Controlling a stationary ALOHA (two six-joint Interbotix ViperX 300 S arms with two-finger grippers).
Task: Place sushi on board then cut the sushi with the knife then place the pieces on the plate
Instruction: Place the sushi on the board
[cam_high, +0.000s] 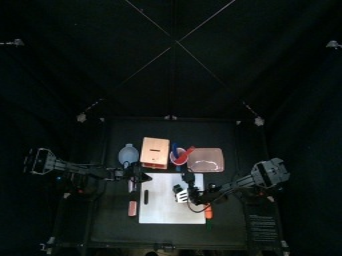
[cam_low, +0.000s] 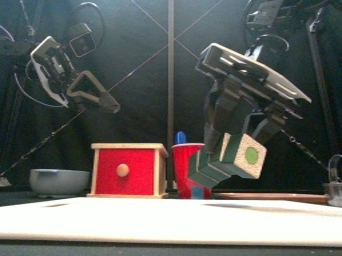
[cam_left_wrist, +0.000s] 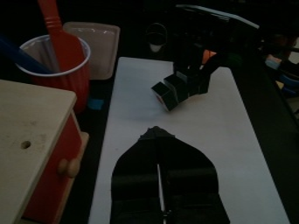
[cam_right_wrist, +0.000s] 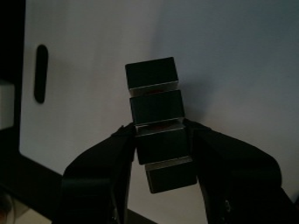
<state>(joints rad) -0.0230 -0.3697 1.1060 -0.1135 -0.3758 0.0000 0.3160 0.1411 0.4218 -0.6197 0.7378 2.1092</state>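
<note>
Over the white board (cam_high: 160, 210), the right tool (cam_right_wrist: 158, 131) holds the sushi roll (cam_low: 238, 155)

From the right side of the table (cam_high: 107, 215) we see the right arm reach in over the board, its tool clamped on a dark green sushi roll. Its jaws press the roll's two long sides toward one end, and the other blocks stick out past the tips. We see the roll tilted. Its white end face with a green spot is raised toward the front. Its far end is low and close to the board, and we cannot tell whether that end touches. The left tool (cam_left_wrist: 153, 136) hangs high at the left, jaws closed tip to tip with nothing between them, pointing toward the roll and well short of it. Behind the board stands a wooden box (cam_low: 130, 170) with a red drawer front, a blue-grey bowl (cam_low: 60, 181) to its left and a red cup (cam_low: 189, 165) just to its right. We count a blue knife (cam_low: 181, 136) and a red knife (cam_left_wrist: 49, 17) standing in the cup. Right of the cup the pink tray (cam_high: 209, 158) lies flat.
</note>
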